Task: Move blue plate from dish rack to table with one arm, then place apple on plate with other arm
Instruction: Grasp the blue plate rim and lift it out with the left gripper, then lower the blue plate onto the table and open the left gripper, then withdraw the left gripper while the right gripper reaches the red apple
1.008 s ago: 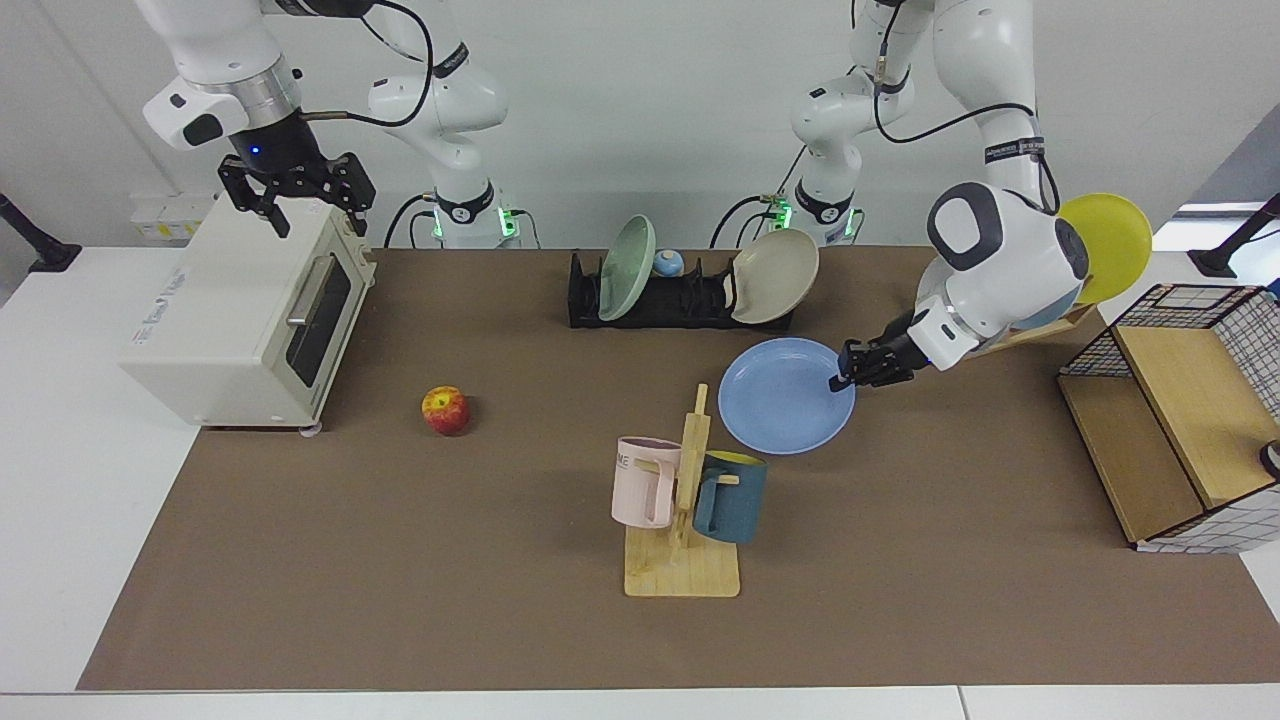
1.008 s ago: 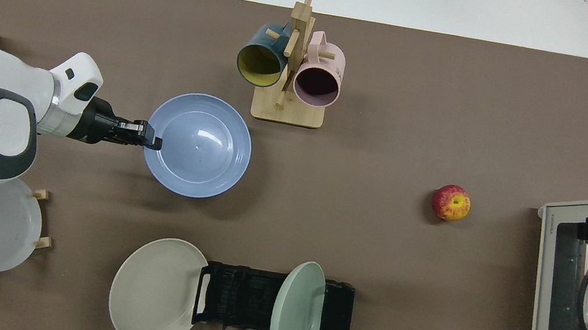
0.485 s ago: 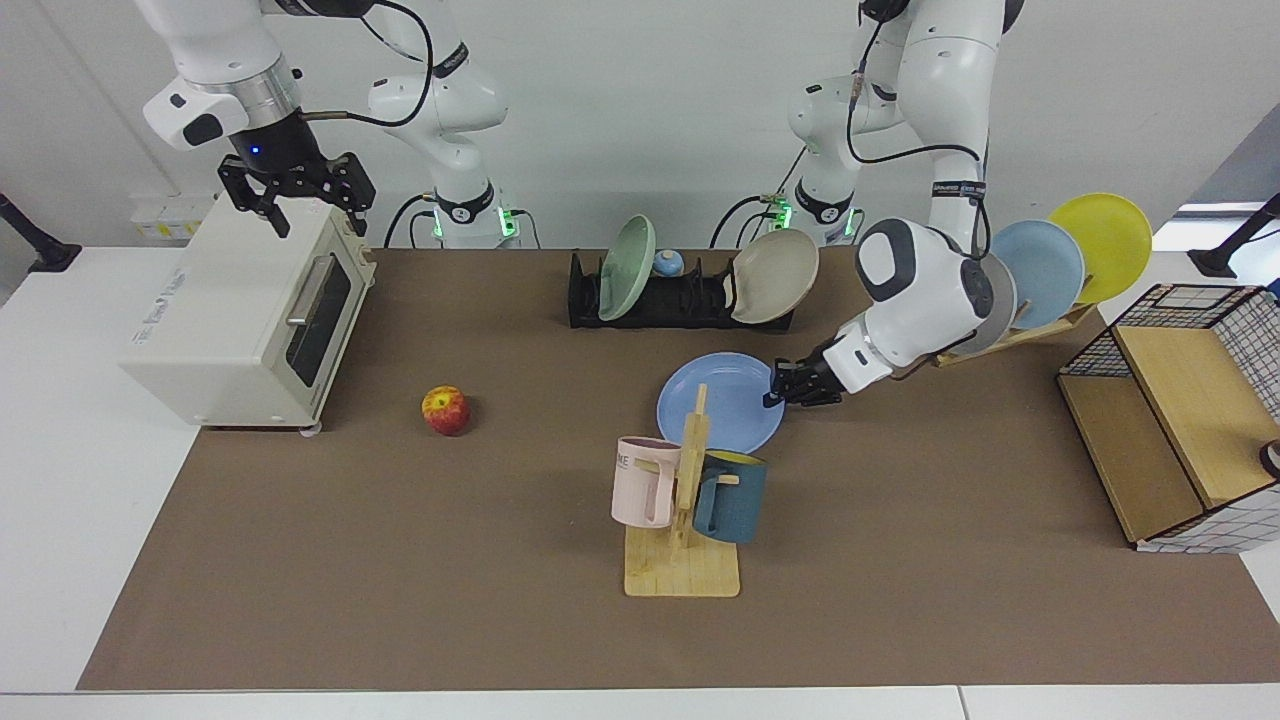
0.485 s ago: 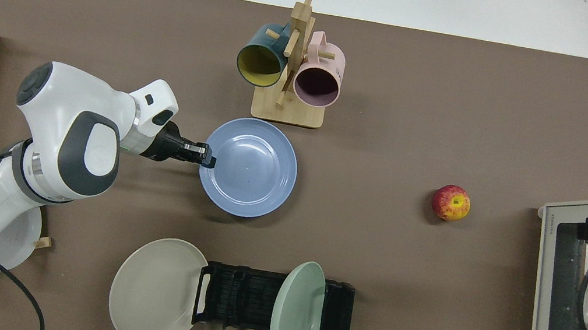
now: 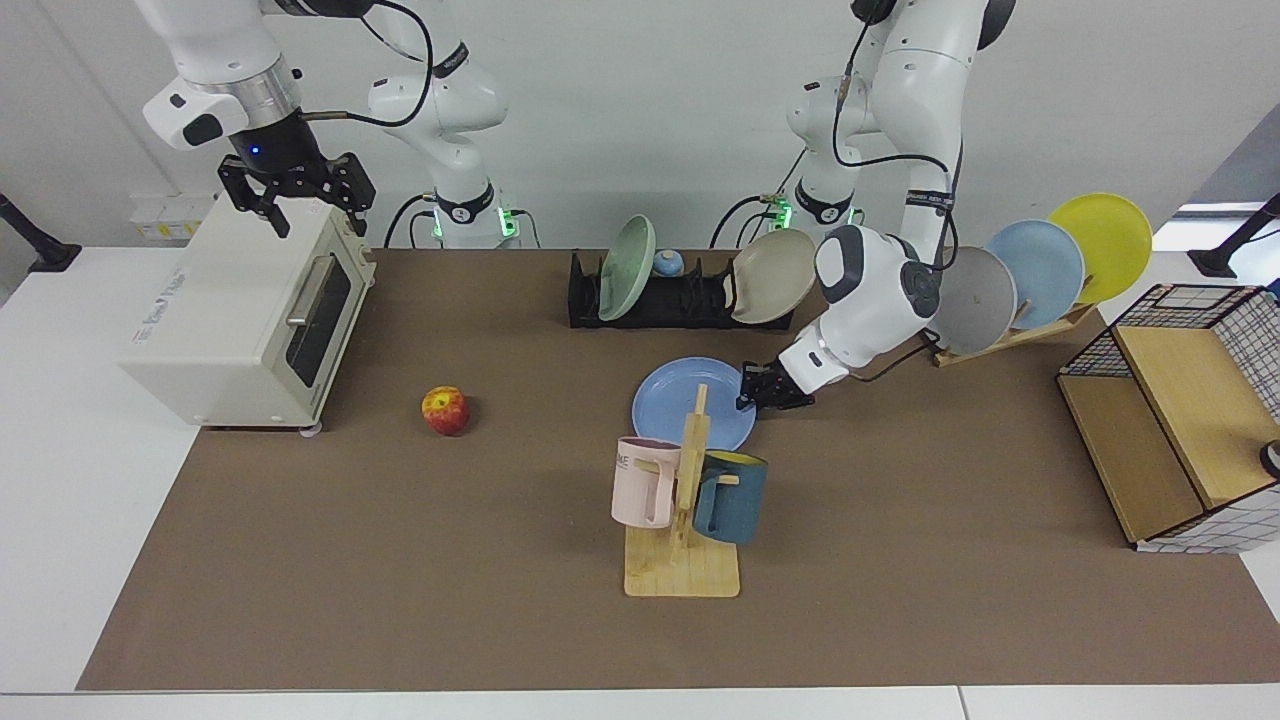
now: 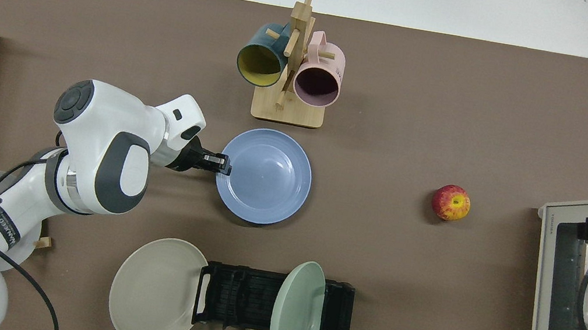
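Just behind the mug tree (image 5: 685, 500) we see the blue plate (image 5: 680, 400) low over the counter (image 5: 400, 560), its rim being let go by our left claw (image 5: 748, 400), that arm bent low and reaching sideways. The apple (image 5: 446, 410) lies well aside. Farther back, our right claw (image 5: 296, 195) waits above the toaster oven (image 5: 250, 320), fingers apart.

Table (image 5: 400, 600) with apple (image 5: 446, 410), toaster oven (image 5: 250, 315)

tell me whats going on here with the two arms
The left gripper is letting go of the rim of the blue plate, which sits low over the table behind the mug tree, away from the dish rack. The apple lies untouched. The right gripper waits above the toaster oven.
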### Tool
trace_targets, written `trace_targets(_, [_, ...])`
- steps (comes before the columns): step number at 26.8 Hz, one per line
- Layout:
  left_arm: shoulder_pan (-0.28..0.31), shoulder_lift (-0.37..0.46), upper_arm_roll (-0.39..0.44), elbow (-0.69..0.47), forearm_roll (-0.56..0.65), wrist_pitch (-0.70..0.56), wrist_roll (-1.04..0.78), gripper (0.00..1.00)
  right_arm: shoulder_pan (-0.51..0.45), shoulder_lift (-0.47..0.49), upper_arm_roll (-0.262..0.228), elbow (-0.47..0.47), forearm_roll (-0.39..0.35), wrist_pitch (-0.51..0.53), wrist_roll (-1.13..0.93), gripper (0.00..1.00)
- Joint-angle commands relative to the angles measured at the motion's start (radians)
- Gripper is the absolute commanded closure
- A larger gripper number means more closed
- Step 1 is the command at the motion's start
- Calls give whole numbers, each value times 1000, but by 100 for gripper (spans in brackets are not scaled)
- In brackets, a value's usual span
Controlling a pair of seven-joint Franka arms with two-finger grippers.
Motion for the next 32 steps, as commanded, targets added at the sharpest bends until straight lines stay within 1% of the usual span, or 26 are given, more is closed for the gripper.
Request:
trace_targets(1, [-19, -21, 26, -4, 90, 22, -72, 44, -4, -13, 4, -8, 0, 9, -2, 0])
trace_targets(2, [-17, -28, 28, 1, 116, 12, -82, 39, -4, -13, 4, -8, -1, 8, -2, 0])
trace_targets(5, [-13, -46, 29, 25, 190, -7, -115, 20, -4, -13, 4, -8, -1, 9, -2, 0])
trace_targets(9, [-3, -77, 31, 77, 262, -104, -151, 7, -4, -13, 4, -8, -1, 9, -2, 0])
trace_targets(11, [3, -90, 42, 118, 311, -188, -170, 1, -4, -13, 4, -8, 0, 9, -2, 0])
trace_targets(15, [21, -144, 52, 214, 440, -346, -176, 1, -4, -15, 2, -9, -14, -2, -11, 0])
trace_targets(18, [61, -199, 51, 278, 460, -438, -178, 1, -18, -13, 2, -41, -1, 14, -19, 0])
trace_targets(19, [63, -215, 52, 299, 460, -467, -176, 1, -18, -8, 2, -56, 0, 35, -19, 0])
trace_targets(22, [66, -233, 54, 369, 477, -584, -175, 1, -4, -7, 4, -171, 2, 186, -19, 0])
trace_targets(25, [66, -252, 60, 445, 512, -691, -173, 1, 37, 14, 4, -257, 5, 317, -17, 0])
trace_targets(27, [67, -255, 63, 496, 521, -742, -173, 1, 54, 50, 4, -290, 29, 369, -16, 0])
trace_targets(29, [76, -259, 66, 543, 520, -793, -173, 1, 72, 88, 4, -299, 57, 412, -10, 0])
trace_targets(32, [92, -262, 68, 586, 529, -845, -170, 1, 89, 159, 4, -301, 63, 464, -16, 0])
